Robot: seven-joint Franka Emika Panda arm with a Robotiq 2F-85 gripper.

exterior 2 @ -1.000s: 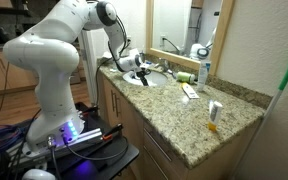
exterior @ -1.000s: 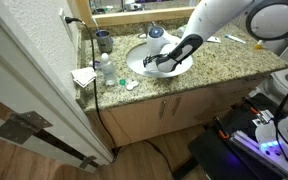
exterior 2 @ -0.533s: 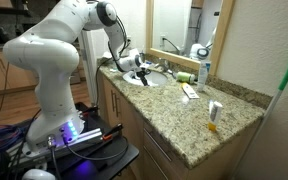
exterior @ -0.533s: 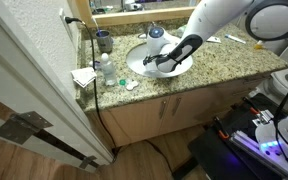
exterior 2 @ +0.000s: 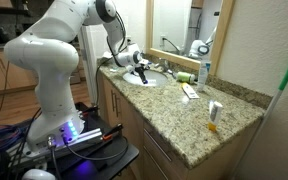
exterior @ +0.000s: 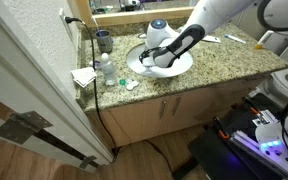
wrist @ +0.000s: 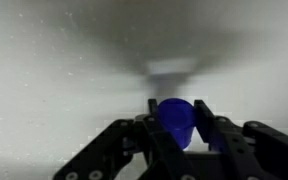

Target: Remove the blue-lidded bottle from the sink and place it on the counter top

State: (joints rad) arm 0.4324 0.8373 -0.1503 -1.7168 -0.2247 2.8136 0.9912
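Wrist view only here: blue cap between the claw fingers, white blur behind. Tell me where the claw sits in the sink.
Observer: The claw is low in the sink, on the half toward the clear bottle.
Operator: Name a landing spot.
Observer: Bare counter top shows on the sink's other side, away from that bottle.
Operator: Check the blue-lidded bottle from outside.
Observer: The second exterior view shows it, at the claw tip in the sink.
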